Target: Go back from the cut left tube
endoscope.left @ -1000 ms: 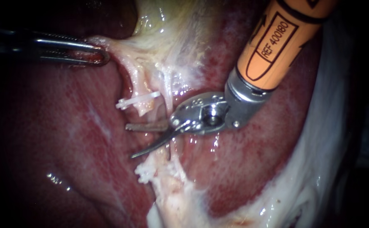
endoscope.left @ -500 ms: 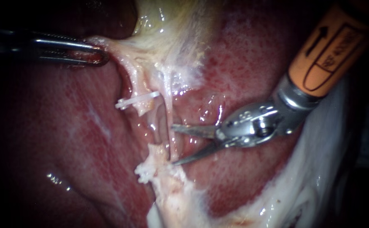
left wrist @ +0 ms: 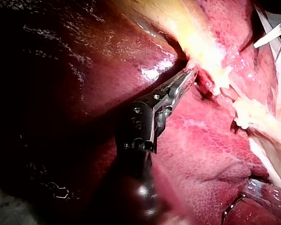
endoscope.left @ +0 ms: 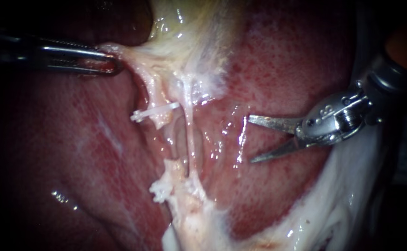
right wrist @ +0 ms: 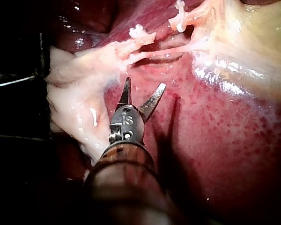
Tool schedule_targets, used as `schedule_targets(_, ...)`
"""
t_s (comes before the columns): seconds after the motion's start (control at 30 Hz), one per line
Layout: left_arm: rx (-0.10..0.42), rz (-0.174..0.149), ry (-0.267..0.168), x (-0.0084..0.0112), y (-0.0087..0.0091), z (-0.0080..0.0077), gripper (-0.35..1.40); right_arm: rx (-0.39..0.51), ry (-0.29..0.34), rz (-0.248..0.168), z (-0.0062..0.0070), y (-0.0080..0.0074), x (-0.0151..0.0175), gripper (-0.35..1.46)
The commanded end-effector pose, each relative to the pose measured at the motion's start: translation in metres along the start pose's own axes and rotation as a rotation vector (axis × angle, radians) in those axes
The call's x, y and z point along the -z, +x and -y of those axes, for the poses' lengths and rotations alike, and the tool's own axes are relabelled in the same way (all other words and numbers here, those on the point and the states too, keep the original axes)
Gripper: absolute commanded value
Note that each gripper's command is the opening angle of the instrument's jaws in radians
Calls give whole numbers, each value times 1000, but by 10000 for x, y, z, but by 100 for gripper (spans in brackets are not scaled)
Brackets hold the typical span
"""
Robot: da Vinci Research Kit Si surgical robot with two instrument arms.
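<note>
The endoscope's light comes from the camera itself and pools in the middle. There the gallbladder (endoscope.left: 184, 28) and the pale tissue (endoscope.left: 133, 58) pinched in my left instrument (endoscope.left: 114, 62) glare almost white, while the view's left side and corners sink to black. Wet glints speckle the liver (endoscope.left: 282, 69) around my right instrument (endoscope.left: 250, 139), whose spread blades shine. In the left wrist view a hard highlight sits on the dark liver lobe beside the jaws, and my shaft is lost in gloom. In the right wrist view my instrument throws a dark shadow across the liver beside its blades.
</note>
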Motion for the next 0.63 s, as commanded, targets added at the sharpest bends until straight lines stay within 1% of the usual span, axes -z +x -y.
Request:
schedule_targets(0.03, -3, 1, 0, -5, -4, 1, -35, -3, 6, -2, 0, 0, 0, 143)
schedule_targets(0.1, -6, 0, -6, -13, -9, 3, -35, -3, 6, -2, 0, -1, 0, 143)
schedule_targets(0.17, -10, 9, -5, -21, -15, 5, -35, -2, 6, -2, 0, -1, 0, 143)
schedule_targets(0.27, -14, 19, -5, -27, -19, 8, -35, -2, 6, -2, 0, -1, 1, 143)
schedule_targets(0.57, -13, 19, -8, -24, -17, 7, -35, -2, 6, -2, 0, 0, 1, 143)
schedule_targets(0.63, -11, 20, -10, -21, -15, 6, -35, -3, 20, -7, 1, 2, -2, 143)
